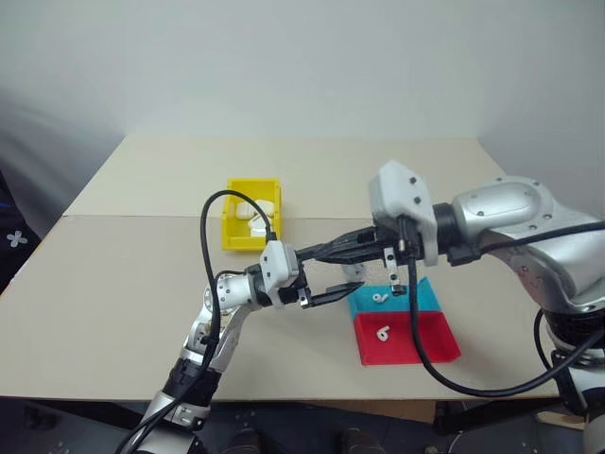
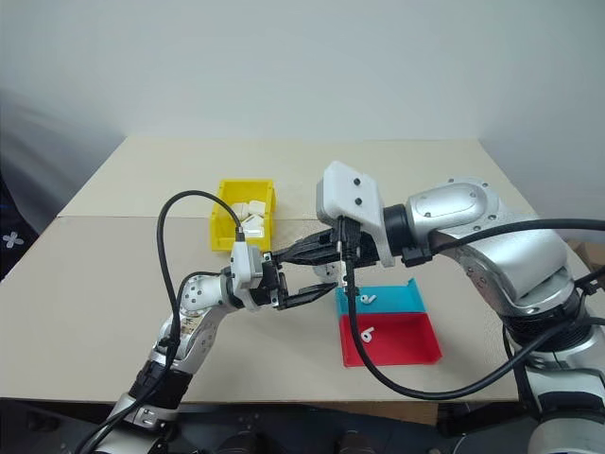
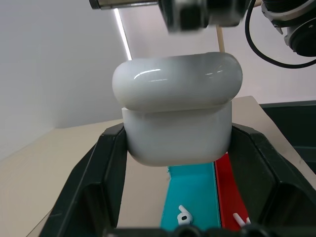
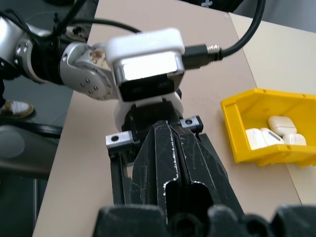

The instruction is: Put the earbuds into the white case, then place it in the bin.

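Silver arms, white wrist housings, black cables, scratched black claw (image 4: 170, 148) fingers.

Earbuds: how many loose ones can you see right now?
2: one earbud on the teal tray, one earbud on the red tray. The open white case could hide more.

1. The bin (image 1: 251, 227) sits on the surface (image 1: 113, 274), left of and behind the two trays.
2. Several cases (image 4: 276, 132) lie in the bin.
3. The nearer tray (image 1: 421, 342) touches the farther tray (image 1: 425, 298).
4. One earbud (image 1: 382, 333) lies in the nearer tray, another earbud (image 1: 379, 297) in the farther.
5. The white case (image 3: 175, 113) sits between the left gripper (image 1: 342, 285) jaws, above the surface, left of the trays.
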Available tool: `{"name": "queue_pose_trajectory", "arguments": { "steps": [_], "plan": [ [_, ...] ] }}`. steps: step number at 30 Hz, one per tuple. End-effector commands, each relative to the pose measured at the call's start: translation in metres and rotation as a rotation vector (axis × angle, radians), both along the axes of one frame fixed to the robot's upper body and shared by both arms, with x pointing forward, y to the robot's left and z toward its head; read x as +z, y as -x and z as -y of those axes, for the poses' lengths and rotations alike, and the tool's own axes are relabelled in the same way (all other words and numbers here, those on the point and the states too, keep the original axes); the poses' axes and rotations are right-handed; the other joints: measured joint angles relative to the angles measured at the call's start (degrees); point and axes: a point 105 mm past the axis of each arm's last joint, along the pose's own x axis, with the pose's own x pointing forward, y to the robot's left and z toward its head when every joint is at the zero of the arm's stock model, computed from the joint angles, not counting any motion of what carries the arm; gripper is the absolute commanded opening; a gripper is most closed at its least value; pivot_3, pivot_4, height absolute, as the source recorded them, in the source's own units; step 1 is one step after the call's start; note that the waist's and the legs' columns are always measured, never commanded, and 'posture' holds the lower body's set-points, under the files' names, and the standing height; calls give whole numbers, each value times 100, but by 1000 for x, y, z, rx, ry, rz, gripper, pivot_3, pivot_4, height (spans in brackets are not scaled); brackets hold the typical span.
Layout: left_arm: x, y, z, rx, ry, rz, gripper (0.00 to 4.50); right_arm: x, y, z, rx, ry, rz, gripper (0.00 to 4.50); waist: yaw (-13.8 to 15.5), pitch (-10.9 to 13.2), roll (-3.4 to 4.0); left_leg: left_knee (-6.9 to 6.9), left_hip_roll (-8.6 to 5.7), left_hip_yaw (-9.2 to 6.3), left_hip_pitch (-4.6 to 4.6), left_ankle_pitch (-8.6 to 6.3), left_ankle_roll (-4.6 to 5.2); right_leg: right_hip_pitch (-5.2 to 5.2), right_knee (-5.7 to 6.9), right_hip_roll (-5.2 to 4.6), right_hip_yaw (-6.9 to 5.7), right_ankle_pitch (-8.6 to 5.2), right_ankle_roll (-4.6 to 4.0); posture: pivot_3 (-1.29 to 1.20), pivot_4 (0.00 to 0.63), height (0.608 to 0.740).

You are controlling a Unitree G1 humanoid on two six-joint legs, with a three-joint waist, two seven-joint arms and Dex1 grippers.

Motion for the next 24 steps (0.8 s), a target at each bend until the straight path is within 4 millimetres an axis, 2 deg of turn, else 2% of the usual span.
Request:
{"name": "queue_pose_trajectory", "arguments": {
  "steps": [1, 5, 9, 14, 18, 21, 24],
  "plan": [
    [13, 8, -2, -6, 32, 62, 2769, -2, -3, 8, -21, 53, 58, 66, 1, 0, 0, 0, 0, 0, 1, 0, 0, 1, 0, 0, 0, 0, 0, 0, 150, 740],
    [16, 9, -5, -1, 45, 65, 2769, -5, -9, 19, -63, 80, 76, 66, 0, 0, 0, 0, 0, 0, 4, 0, 0, 1, 2, 0, 0, 0, 0, 0, 150, 740],
    [16, 9, -7, 6, 53, 63, 2769, 3, -9, 27, -75, 45, 100, 66, 1, 0, 0, 0, -1, 2, 4, 0, 0, 1, 3, -1, 1, 0, 0, 0, 150, 740],
    [19, 10, -8, 16, 82, 61, 2769, 39, -2, 31, -54, -164, 146, 66, 1, 0, 0, 0, -1, 1, 4, 0, 0, 2, 3, -1, 0, 1, -1, 0, 150, 740],
    [43, 5, -16, 95, 210, 88, 2769, 71, 0, 49, -101, -367, 178, 66, 3, 0, 0, 1, -1, -1, 5, 0, 0, 5, 4, 0, 0, 1, -1, 0, 150, 740],
    [72, -20, -25, 307, 294, 156, 2769, 71, -5, 62, -188, -424, 185, 66, 39, 1, -2, 2, -1, -3, 6, 0, 0, 10, 3, 0, -2, 2, 0, 0, 150, 740],
    [87, -59, -35, 569, 247, 167, 2769, 59, -12, 71, -275, -446, 164, 66, 79, 1, -3, 8, -4, -6, 9, 1, 0, 16, 3, 0, -3, 4, 5, 0, 150, 740]
  ]
}}
